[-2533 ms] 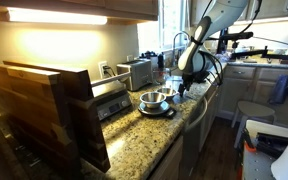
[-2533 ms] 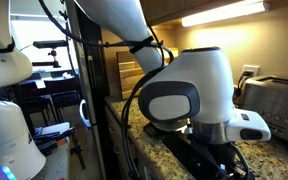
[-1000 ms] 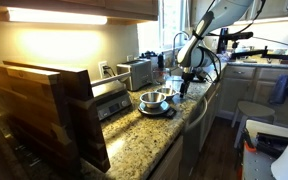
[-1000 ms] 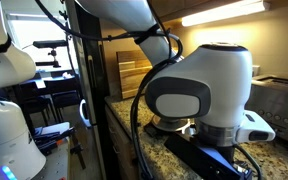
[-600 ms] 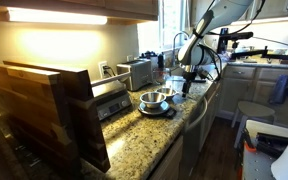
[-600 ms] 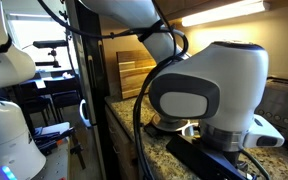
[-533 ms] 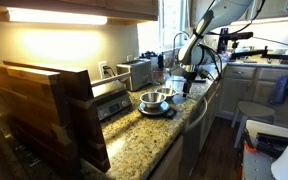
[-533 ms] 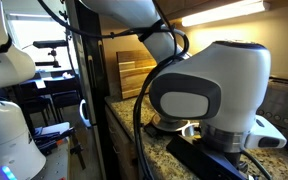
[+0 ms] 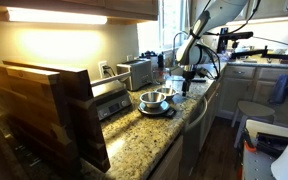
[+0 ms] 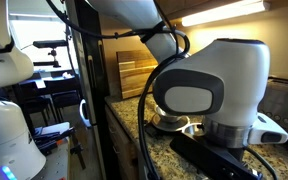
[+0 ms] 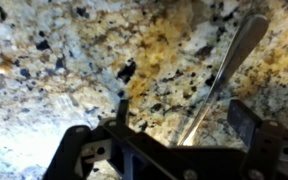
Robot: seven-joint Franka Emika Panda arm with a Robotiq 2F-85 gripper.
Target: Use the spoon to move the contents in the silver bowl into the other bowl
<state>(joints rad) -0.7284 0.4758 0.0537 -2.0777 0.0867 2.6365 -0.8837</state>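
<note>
On the speckled granite counter lies the spoon, a slim silver handle running from upper right down between my fingers. My gripper hangs open just above it, one dark finger on each side, neither touching the handle. In an exterior view the gripper sits just right of the silver bowl, a shiny steel bowl resting on a dark low dish. Whether that dish is the other bowl I cannot tell. The silver bowl's contents do not show.
A toaster stands behind the silver bowl. Large wooden cutting boards lean at the counter's left. The counter's front edge runs close to the gripper. My white wrist housing fills much of the close exterior view.
The wrist housing has drifted a little to the right in the close exterior view. The jaws stay open and the spoon has not moved.
</note>
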